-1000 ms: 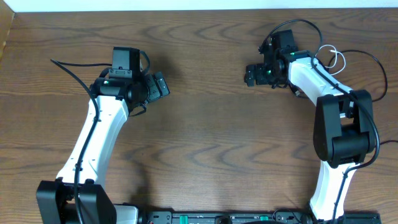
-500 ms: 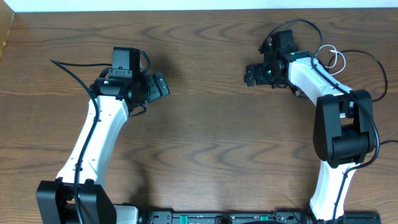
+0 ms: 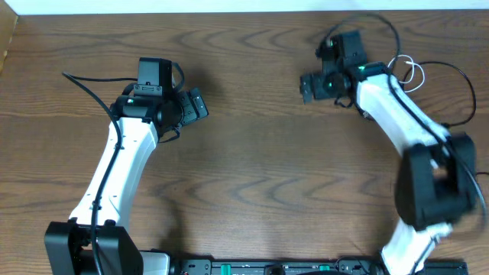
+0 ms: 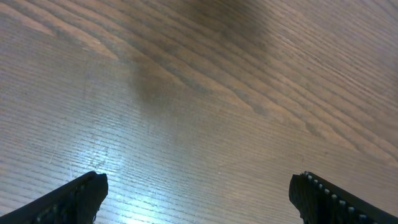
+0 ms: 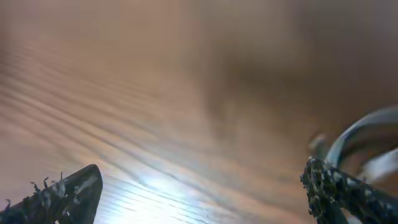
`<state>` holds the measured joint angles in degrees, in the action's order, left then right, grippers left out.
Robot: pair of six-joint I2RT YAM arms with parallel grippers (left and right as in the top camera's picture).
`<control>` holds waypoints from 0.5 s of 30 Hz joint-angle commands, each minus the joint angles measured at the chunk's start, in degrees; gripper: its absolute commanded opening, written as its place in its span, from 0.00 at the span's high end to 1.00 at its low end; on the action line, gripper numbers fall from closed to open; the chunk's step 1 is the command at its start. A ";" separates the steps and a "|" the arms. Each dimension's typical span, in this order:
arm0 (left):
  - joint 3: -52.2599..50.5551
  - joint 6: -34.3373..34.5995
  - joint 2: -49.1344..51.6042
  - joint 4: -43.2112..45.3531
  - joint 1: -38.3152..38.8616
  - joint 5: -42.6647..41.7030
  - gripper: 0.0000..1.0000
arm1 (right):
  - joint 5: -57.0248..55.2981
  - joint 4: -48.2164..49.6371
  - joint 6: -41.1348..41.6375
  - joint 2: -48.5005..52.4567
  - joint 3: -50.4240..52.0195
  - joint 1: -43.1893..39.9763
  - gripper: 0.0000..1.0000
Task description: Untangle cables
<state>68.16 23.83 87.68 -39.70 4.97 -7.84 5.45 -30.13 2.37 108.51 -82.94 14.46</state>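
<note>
The white cable (image 3: 411, 71) lies in small loops at the far right of the table, beside the right arm's forearm. The thin black cable (image 3: 458, 70) arcs from those loops toward the right edge. My right gripper (image 3: 308, 85) is open and empty, just left of the cables; its wrist view (image 5: 202, 186) is blurred, showing bare wood between the fingers and a pale curved streak (image 5: 367, 127) at the right edge. My left gripper (image 3: 196, 105) is open and empty over bare wood on the left half, far from the cables, as its wrist view (image 4: 199, 193) also shows.
The wooden table (image 3: 252, 168) runs to a pale far edge (image 3: 229, 6). A thick black arm wire (image 3: 382, 21) loops above the right wrist. Another arm wire (image 3: 84, 85) trails left of the left arm.
The right arm is in motion and blurred: its gripper has shifted slightly up and left, and its elbow has swung out to the right. The left arm and the cables have not moved.
</note>
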 commanded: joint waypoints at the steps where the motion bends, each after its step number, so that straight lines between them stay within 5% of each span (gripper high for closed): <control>1: 0.42 0.26 0.28 -0.15 -0.09 -0.50 0.02 | -6.38 2.38 -6.95 -15.58 2.56 2.84 0.01; 15: 0.42 0.26 0.28 -0.15 -0.09 -0.50 0.02 | -11.32 3.23 -8.04 -66.88 34.36 0.94 0.01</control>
<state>68.16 23.99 87.68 -39.72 4.97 -7.86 -4.91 -27.03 -4.82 49.84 -54.35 15.55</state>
